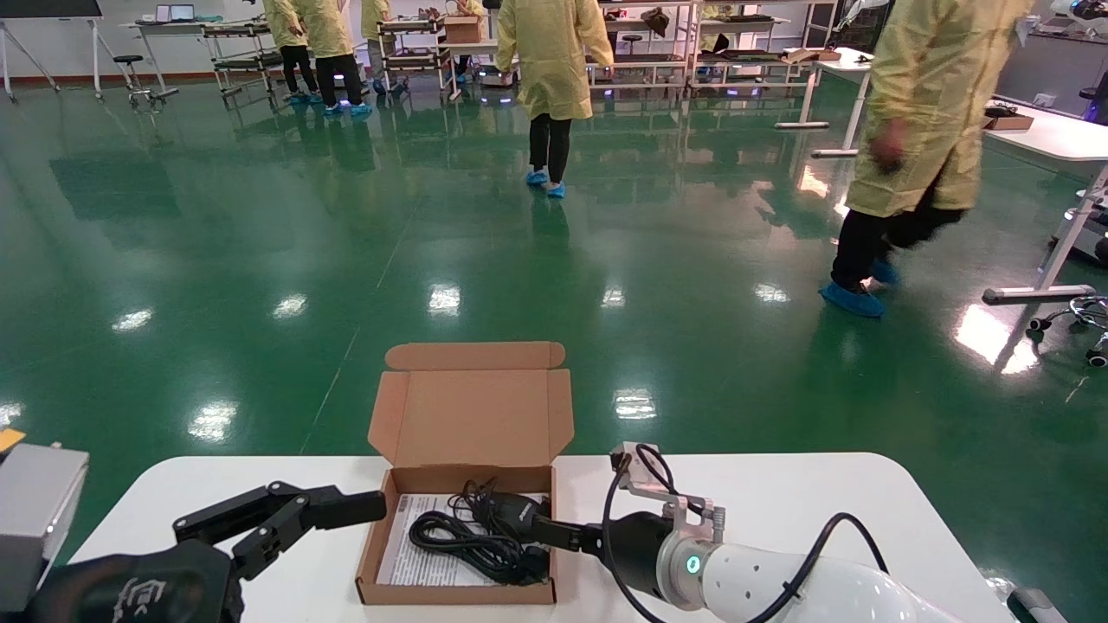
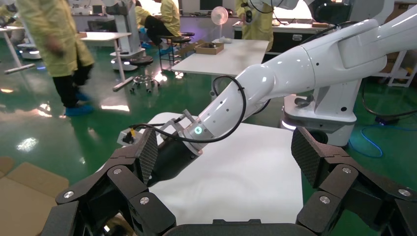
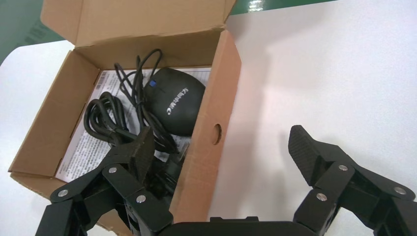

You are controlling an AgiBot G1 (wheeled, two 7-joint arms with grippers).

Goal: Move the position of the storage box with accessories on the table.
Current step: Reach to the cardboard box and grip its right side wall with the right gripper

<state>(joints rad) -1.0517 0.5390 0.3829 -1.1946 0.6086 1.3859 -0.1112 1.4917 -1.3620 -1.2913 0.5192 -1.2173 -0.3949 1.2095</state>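
Observation:
The brown cardboard storage box stands with its lid open on the white table, near the far edge. Inside lie a black mouse, its coiled cable and a white printed sheet. My right gripper is open and straddles the box's right wall: one finger is inside by the cable and mouse, the other is outside over the table. My left gripper is open and empty, just left of the box.
A grey device sits at the table's left edge. In the left wrist view, the open left gripper faces the right arm across bare tabletop. People in yellow coats walk on the green floor beyond.

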